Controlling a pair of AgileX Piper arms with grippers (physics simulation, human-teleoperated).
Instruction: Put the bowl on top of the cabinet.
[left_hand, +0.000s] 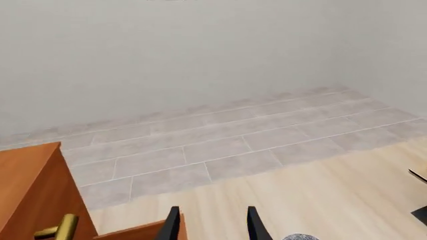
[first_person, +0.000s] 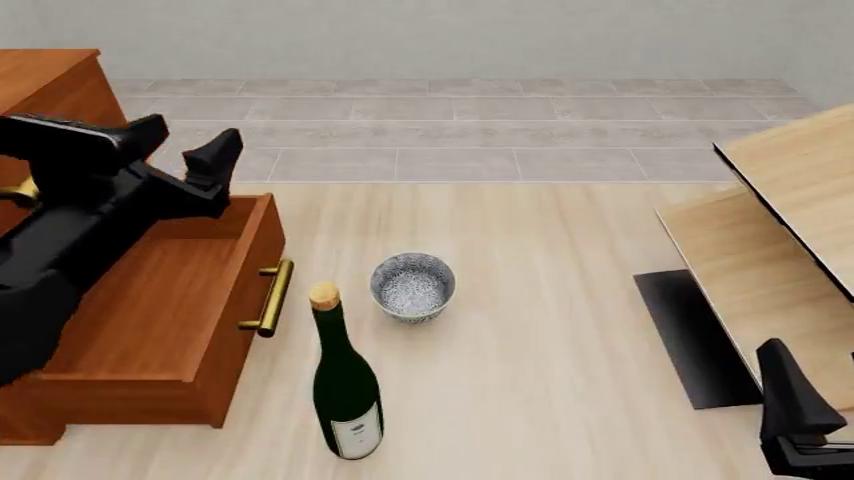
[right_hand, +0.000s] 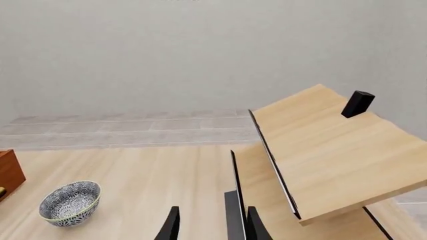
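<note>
Just near and left of the bowl (first_person: 412, 286), a dark green wine bottle (first_person: 344, 385) with a cork, upright, apart from it. Farther left, the cabinet (first_person: 160, 320), reddish-brown, a drawer pulled out toward the bowl, brass bar handle (first_person: 271, 297) facing right. Above that drawer, the left gripper (first_person: 187, 145), fingers (left_hand: 172, 226) spread apart, grasping nothing. At far right, pale light-wood furniture (first_person: 787, 240) with black edges, tilted. Low at the near right corner, the right gripper (right_hand: 210, 227), fingers (right_hand: 171, 225) parted and empty. Bowl: small, round, deep, white-grey with fine dark speckling, upright on the surface (first_person: 561, 350). Light wood-grain surface; beyond, grey tiled floor (first_person: 454, 130) and plain pale wall (first_person: 441, 35).
</note>
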